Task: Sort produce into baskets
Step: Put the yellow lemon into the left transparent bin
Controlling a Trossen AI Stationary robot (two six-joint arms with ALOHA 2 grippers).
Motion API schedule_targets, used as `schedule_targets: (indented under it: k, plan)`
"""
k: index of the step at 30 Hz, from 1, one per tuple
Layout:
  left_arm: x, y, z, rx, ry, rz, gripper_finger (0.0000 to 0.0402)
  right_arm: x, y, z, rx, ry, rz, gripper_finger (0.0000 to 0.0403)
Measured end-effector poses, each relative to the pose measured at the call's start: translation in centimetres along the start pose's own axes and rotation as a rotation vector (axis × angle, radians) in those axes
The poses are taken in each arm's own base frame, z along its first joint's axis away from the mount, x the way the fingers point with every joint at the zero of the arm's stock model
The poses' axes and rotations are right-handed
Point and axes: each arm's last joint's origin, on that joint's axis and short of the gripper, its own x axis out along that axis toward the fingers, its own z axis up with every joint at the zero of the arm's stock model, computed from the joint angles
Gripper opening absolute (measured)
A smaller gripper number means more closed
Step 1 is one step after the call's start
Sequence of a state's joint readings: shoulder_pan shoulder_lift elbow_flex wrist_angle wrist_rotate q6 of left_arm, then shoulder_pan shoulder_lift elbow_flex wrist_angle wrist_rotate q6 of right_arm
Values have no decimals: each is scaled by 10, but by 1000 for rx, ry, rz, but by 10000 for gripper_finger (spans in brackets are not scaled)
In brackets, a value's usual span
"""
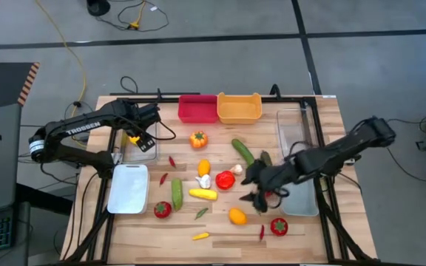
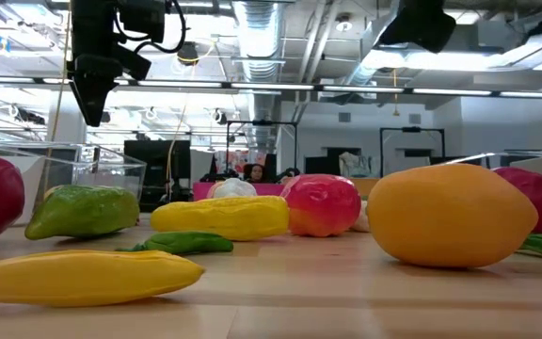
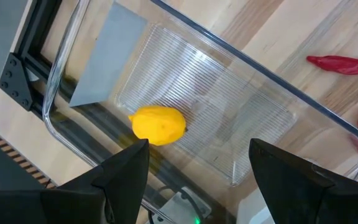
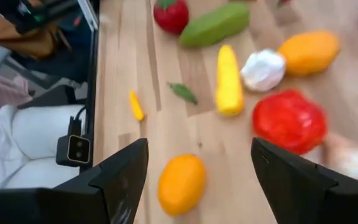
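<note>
Two grippers at work over scattered produce. Left gripper (image 3: 197, 180) poised above the clear tub (image 1: 140, 145) at roughly 9 o'clock on the table (image 1: 302, 236), fingers spread wide and empty; yellow lemon (image 3: 158, 124) lying loose on the tub's ribbed floor, apart from both fingers, judged just released there. Right gripper (image 4: 197, 180) high over the middle of the table, near 4 o'clock, fingers parted and holding nothing, aimed past an orange oval piece (image 4: 181, 184) and a red tomato (image 4: 289, 121); judged lining up the next pick.

Remaining produce mostly unsorted on bare wood: yellow corn-like piece (image 1: 203, 194), white garlic (image 1: 205, 181), green cucumber (image 1: 177, 193), orange pepper (image 1: 198, 139), small red chilies (image 3: 339, 64) beside the tub. Surfaces glossy, moulded, toy-like.

Red bin (image 1: 197, 108) and orange-yellow bin (image 1: 239, 108) side by side at 12 o'clock, contents not discernible. White tray (image 1: 128, 188) at 8 o'clock, seemingly bare. Sorting judged at an early stage.
</note>
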State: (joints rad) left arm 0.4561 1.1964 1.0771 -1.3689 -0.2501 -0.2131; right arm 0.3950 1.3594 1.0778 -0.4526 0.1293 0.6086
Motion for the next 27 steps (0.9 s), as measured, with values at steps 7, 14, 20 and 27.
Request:
schedule_targets:
  k: [7,14,20,27]
  plan:
    - [0,0,0,1,-2,-1,264,50,25,-10,51,122,-41,311]
    - [0,0,0,2,-2,-1,264,83,37,-26,132,242,-90,311]
    - [0,0,0,3,-2,0,264,105,39,-41,182,313,-147,311]
    - [0,0,0,5,-2,0,264,127,35,-58,201,396,-180,311]
